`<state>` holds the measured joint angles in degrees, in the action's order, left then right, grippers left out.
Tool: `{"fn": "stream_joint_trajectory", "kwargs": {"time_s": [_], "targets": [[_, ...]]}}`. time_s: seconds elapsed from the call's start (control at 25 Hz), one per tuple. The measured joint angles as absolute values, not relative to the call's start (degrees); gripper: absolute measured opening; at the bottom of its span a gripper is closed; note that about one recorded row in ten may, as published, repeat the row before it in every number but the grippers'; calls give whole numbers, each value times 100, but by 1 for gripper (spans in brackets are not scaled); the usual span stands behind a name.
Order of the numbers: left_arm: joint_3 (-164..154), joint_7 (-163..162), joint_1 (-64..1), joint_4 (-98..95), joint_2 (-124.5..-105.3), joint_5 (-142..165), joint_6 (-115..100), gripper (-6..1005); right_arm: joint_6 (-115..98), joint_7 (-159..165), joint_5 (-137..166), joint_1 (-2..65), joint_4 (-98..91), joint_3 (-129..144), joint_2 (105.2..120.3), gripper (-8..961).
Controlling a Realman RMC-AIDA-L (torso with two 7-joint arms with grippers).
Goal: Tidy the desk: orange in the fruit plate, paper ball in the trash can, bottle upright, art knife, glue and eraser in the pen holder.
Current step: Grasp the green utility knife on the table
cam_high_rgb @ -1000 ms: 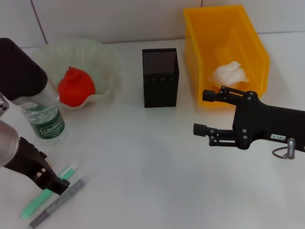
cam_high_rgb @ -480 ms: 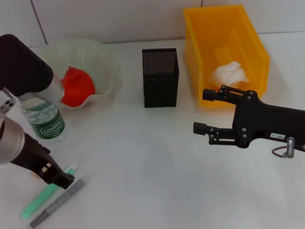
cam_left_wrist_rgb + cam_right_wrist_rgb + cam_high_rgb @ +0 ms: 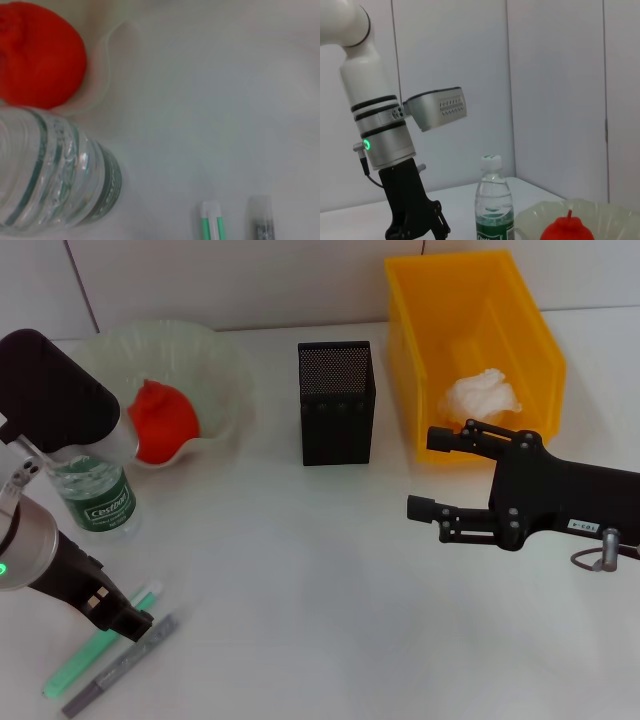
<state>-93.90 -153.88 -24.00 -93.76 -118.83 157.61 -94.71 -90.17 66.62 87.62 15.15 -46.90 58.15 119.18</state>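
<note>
The orange [image 3: 160, 422] lies in the pale fruit plate [image 3: 225, 360]. The paper ball [image 3: 481, 394] lies in the yellow trash can [image 3: 530, 310]. The bottle [image 3: 95, 495] stands upright. A green glue stick [image 3: 85, 660] and a grey art knife [image 3: 120, 668] lie side by side at the front left. My left gripper [image 3: 125, 620] is open, low over their upper ends. The left wrist view shows the orange [image 3: 40, 55], bottle [image 3: 50, 175], glue stick [image 3: 212, 220] and art knife [image 3: 261, 220]. My right gripper [image 3: 428, 475] is open and empty. The eraser is out of view.
The black mesh pen holder [image 3: 337, 400] stands at the back centre, between the fruit plate and the trash can. The right wrist view shows my left arm [image 3: 380, 130] beside the bottle [image 3: 493, 205] and the orange [image 3: 568, 230].
My left arm has shifted a little to the right, bringing its gripper over the glue stick and art knife. The right arm has not moved.
</note>
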Motion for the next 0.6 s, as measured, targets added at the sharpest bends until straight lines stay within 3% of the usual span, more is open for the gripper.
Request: {"fn": "stream_joint_trajectory", "kwargs": {"time_s": [0.6], "targets": [[-9470, -15398, -2467, -8914, -11882, 15768, -9174, 758, -9017, 6661, 8762, 1529, -4684, 5818, 11918, 836]]}}
